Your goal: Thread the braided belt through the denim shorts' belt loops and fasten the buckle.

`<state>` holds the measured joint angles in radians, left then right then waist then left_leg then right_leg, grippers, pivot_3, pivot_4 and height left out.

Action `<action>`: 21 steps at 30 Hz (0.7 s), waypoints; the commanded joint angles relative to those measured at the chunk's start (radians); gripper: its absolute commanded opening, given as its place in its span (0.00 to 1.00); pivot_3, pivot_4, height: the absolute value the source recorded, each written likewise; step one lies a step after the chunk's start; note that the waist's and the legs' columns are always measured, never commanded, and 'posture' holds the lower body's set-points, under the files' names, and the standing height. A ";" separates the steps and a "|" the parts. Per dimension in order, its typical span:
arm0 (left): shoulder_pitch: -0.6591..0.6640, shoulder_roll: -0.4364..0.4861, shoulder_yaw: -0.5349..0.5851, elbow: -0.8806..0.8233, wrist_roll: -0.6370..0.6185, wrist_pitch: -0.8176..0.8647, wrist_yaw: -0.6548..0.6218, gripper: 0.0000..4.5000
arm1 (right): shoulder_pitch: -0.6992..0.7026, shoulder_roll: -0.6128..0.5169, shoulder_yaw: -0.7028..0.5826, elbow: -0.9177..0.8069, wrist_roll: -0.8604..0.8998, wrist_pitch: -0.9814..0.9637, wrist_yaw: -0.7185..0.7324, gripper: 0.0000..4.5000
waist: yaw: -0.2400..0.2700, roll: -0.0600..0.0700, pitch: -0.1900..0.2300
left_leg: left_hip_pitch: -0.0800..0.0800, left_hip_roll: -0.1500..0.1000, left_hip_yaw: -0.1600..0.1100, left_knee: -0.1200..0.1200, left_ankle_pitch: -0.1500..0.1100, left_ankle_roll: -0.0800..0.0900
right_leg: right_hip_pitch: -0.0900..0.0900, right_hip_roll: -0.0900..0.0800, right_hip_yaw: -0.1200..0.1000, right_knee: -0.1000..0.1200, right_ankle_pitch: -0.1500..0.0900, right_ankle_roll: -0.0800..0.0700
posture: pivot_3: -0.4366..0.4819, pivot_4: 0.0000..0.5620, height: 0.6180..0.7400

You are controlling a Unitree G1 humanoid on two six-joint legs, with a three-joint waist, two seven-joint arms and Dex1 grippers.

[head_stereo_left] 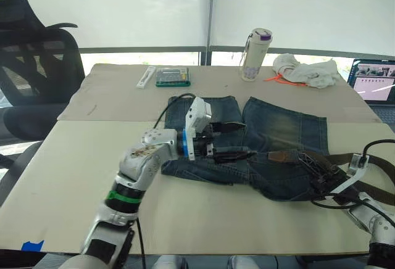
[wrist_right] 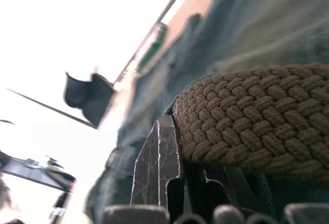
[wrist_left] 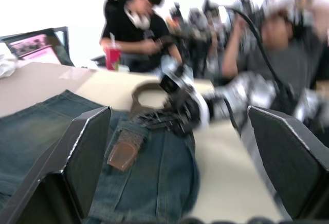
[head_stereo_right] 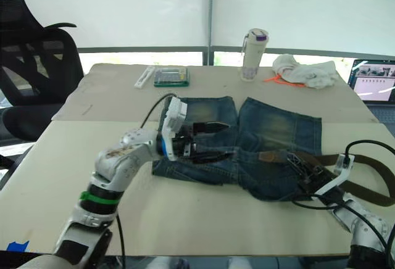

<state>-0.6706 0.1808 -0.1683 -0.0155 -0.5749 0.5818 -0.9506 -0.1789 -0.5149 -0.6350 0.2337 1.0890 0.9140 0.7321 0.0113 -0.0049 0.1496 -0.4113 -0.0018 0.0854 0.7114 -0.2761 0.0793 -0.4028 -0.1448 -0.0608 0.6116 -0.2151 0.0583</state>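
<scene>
Fingers of the right gripper (head_stereo_left: 318, 171) are pinched on the braided belt (wrist_right: 247, 118); the right wrist view shows the brown weave pressed against a black finger (wrist_right: 157, 167). Grip sits at the right end of the waistband of the denim shorts (head_stereo_left: 284, 133).

Belt's long axis runs left-right along the waistband. From the pinch, the free length trails off to the right and loops back across the table (head_stereo_left: 74, 176). Toward the left, the brown leather tip (head_stereo_left: 285, 156) lies flat on the denim, just beside the right fingers.

Left gripper (head_stereo_left: 227, 140) hovers over the middle of the waistband, its 2 fingers spread wide and holding nothing; left wrist view shows both black pads (wrist_left: 85, 149) apart with the leather tip between and beyond them. So the tip lies to the right of the left fingers, near but apart, pointing at them.

Right arm is nearer the belt and has it. Judgement: next move is feeding the tip leftward along the waistband into the left fingers' gap. Belt loops and buckle: cannot tell where they are.

Off task: bottle (head_stereo_left: 255, 53), white cloth (head_stereo_left: 307, 70), far edge.
</scene>
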 commanded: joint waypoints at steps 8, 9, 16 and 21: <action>0.017 -0.200 0.015 0.176 -0.011 -0.004 0.074 1.00 | -0.037 0.033 -0.039 -0.148 0.222 0.083 -0.042 0.00 | 0.000 0.000 0.000 | -0.001 0.000 0.000 0.000 -0.003 0.006 | -0.001 -0.001 0.000 0.000 0.000 0.000 | 0.48 0.27 0.97; 0.015 -0.216 0.030 0.180 -0.027 0.010 0.084 1.00 | -0.039 0.040 -0.036 -0.164 0.236 0.085 -0.052 0.00 | 0.000 0.000 0.000 | -0.001 0.000 0.000 0.000 -0.004 0.007 | -0.001 -0.001 0.000 0.000 0.000 0.000 | 0.48 0.27 0.97; 0.023 -0.248 0.029 0.156 -0.031 0.040 0.100 1.00 | -0.061 0.084 0.031 -0.293 0.312 0.092 -0.107 0.00 | 0.000 0.000 0.000 | -0.001 0.000 0.000 0.000 -0.004 0.007 | -0.002 -0.001 0.000 0.000 0.000 0.000 | 0.48 0.27 0.97; 0.024 -0.249 0.041 0.150 -0.036 0.036 0.115 1.00 | -0.051 0.081 0.067 -0.312 0.309 0.077 -0.104 0.00 | 0.001 0.000 0.000 | -0.002 0.000 0.000 0.000 -0.004 0.007 | -0.001 -0.001 0.000 0.000 0.000 0.000 | 0.48 0.27 0.97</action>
<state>-0.6411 -0.0564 -0.1377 0.1729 -0.5947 0.6210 -0.8395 -0.2220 -0.4319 -0.5654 -0.0341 1.3615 1.0030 0.6180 0.0126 -0.0048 0.1495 -0.4129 -0.0021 0.0853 0.7119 -0.2801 0.0861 -0.4042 -0.1456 -0.0610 0.6117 -0.2149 0.0580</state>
